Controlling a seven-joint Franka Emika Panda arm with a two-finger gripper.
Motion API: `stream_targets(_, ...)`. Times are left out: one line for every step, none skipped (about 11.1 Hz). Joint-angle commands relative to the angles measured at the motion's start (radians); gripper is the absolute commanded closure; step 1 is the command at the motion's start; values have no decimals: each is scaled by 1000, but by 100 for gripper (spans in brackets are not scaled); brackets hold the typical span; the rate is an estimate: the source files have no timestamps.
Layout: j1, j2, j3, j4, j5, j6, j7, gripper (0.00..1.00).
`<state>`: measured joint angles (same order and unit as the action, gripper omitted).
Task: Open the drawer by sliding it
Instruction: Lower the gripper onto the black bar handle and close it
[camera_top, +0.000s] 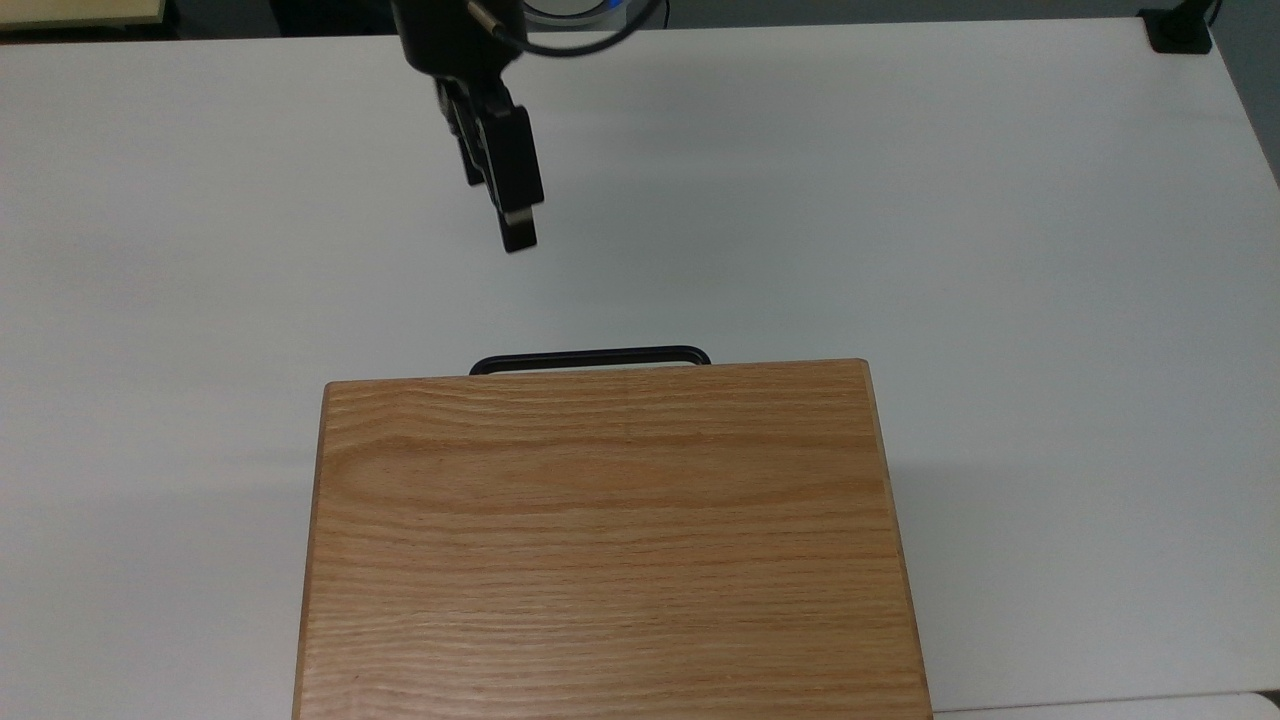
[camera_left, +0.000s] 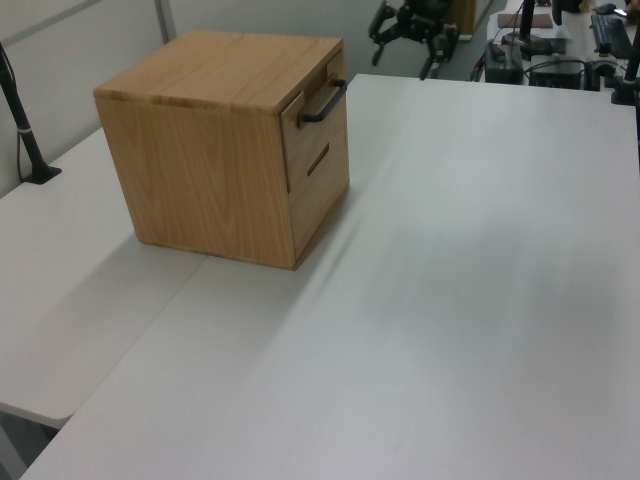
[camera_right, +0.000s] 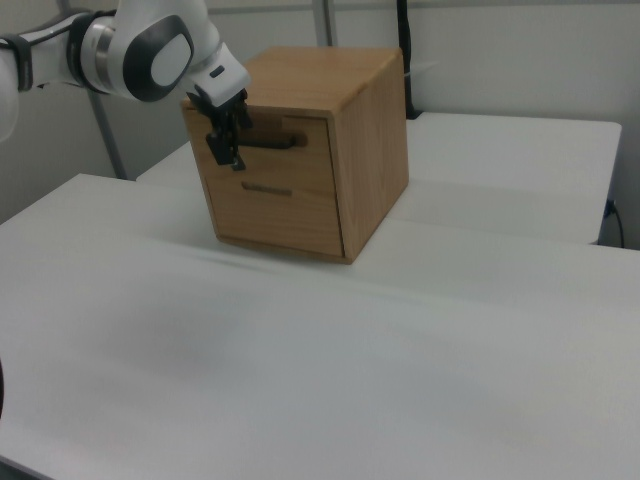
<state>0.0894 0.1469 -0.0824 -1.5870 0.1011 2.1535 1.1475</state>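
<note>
Your tool hangs over the white bench, well short of the oak cabinet and apart from everything. In the top view it sits toward the top view's left of the black handle, pointing down toward the cabinet's front edge. In the left view the tool appears beyond the cabinet, with its two fingers spread apart and nothing between them: it is wide open and empty.

The drawer is the upper front panel of the cabinet, and it carries the long black handle. In the left view its panel seems to stand very slightly proud of the cabinet face. Below it sits a second front panel with a dark slot.

In the right view the arm, white with dark joints, reaches in from the right view's left, and the tool overlaps the drawer front near the handle; you cannot tell from there whether it touches.
</note>
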Motion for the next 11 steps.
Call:
stream_targets(55,51,-2,-1,-14,147,242,14)
stream_targets(61,69,0,1,-29,190,282,23)
stream_targets(70,86,0,1,-44,222,308,31)
stream_targets(79,97,0,2,-52,242,320,35)
stream_targets(81,111,0,4,-63,267,339,42)
stream_targets(81,126,0,18,-76,285,360,47)
stream_targets(82,146,1,38,-99,286,379,47)
stream_targets(85,155,3,38,-119,287,392,47)
stream_targets(92,160,3,38,-130,289,403,47)
stream_targets(93,167,1,39,-132,296,405,52)
stream_targets(93,169,3,39,-135,302,405,58)
